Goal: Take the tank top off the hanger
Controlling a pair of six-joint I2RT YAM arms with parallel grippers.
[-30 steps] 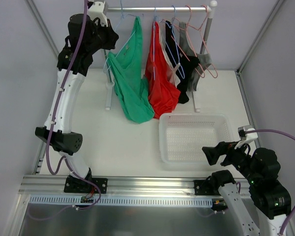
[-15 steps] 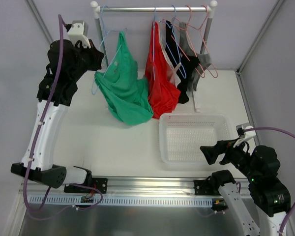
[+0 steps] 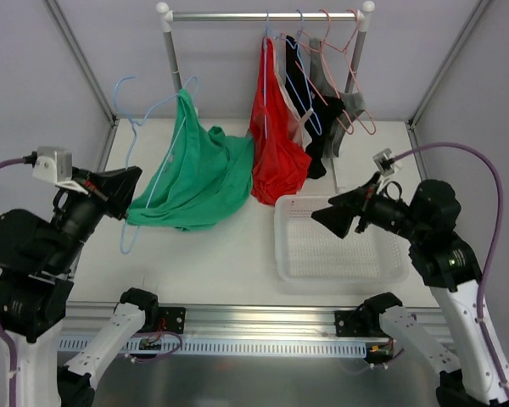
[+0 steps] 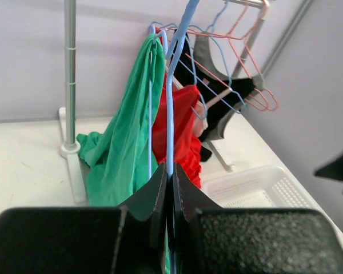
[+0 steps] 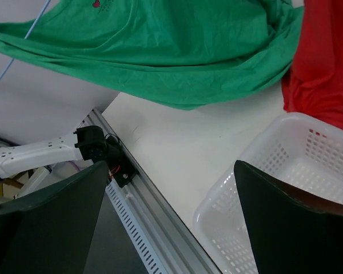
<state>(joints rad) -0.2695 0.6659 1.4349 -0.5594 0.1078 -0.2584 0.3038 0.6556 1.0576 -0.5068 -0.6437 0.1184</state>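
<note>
Off the rail since the earlier frames: green tank top and hanger now are held high over the table's left side, and my right arm has risen toward them.

The green tank top (image 3: 195, 174) hangs from the blue hanger (image 4: 170, 114) with its straps not yet freed, and its loose body drapes rightward until it meets the red garment (image 3: 276, 144) on the rack (image 3: 263, 15). I judge the cloth light, limp and stretchy: it will sag and slip rather than hold shape, so take a bunched fold of the body near the free lower edge and draw it along the wire. The hanger is thin, stiff wire. My left gripper (image 4: 170, 177) is clamped together on that wire. My right gripper (image 3: 322, 216) stands wide apart and empty above the basket (image 3: 282, 246), facing the cloth.
</note>
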